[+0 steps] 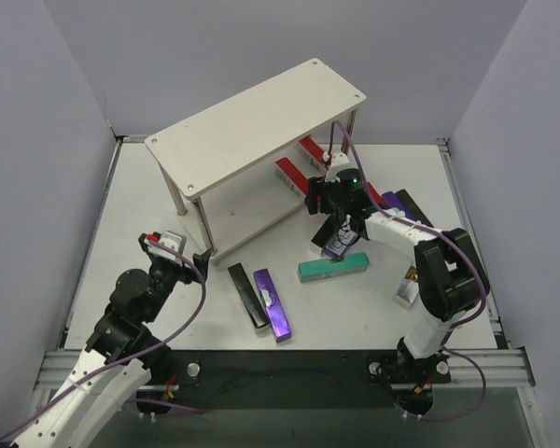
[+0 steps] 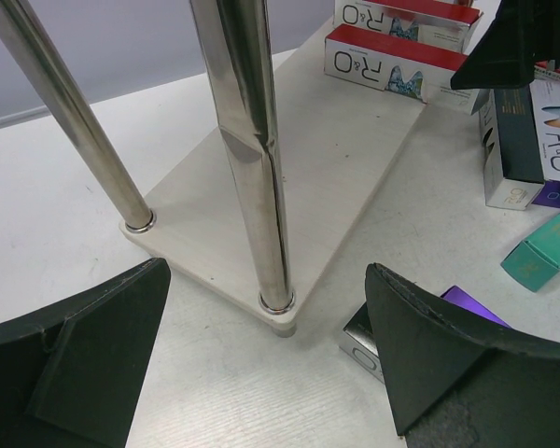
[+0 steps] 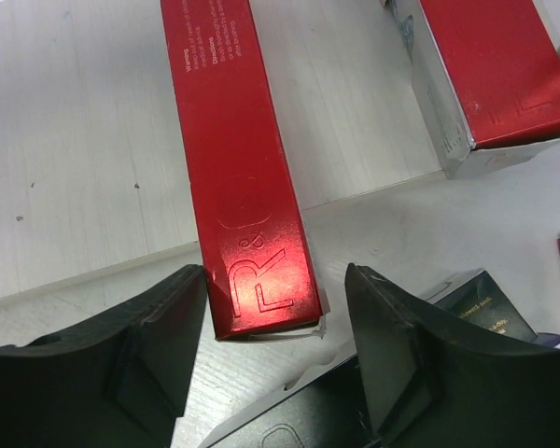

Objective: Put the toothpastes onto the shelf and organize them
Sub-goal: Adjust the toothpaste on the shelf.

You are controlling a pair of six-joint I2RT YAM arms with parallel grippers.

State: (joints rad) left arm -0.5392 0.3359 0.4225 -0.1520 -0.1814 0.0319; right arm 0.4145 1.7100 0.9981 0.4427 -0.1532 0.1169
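Left gripper (image 1: 180, 248) is nearest, jaws wide, nothing in them, facing the corner leg of the two-tier pale wood shelf with thin metal rod legs (image 1: 257, 126). The work is at the right gripper (image 3: 275, 271). Its jaws are about half wide and straddle the near end of a glossy red rectangular toothpaste carton (image 3: 243, 187). There's a gap on one side, so no clamp yet. The carton lies flat on the lower board with its end overhanging the edge. My advice: centre the jaws on the long sides, grip square, keep it flat, and push it in parallel to the second red carton (image 3: 495, 65) on the same board. Watch the dark carton (image 2: 518, 131) just under the wrist. Carton count, near to far:
- On the white table (image 1: 355, 317): one black (image 1: 246, 295), one purple (image 1: 273, 304), one by the right arm's base whose colour I can't tell (image 1: 406, 291), and one teal (image 1: 332, 267).
- Under the right gripper: the dark one, and a purple-and-white one beside it.
- Further right: one purple (image 1: 389, 200), one black (image 1: 413, 207), one red (image 1: 374, 195).
- On the shelf: two red.

That makes eleven visible, one shelf, two grippers.
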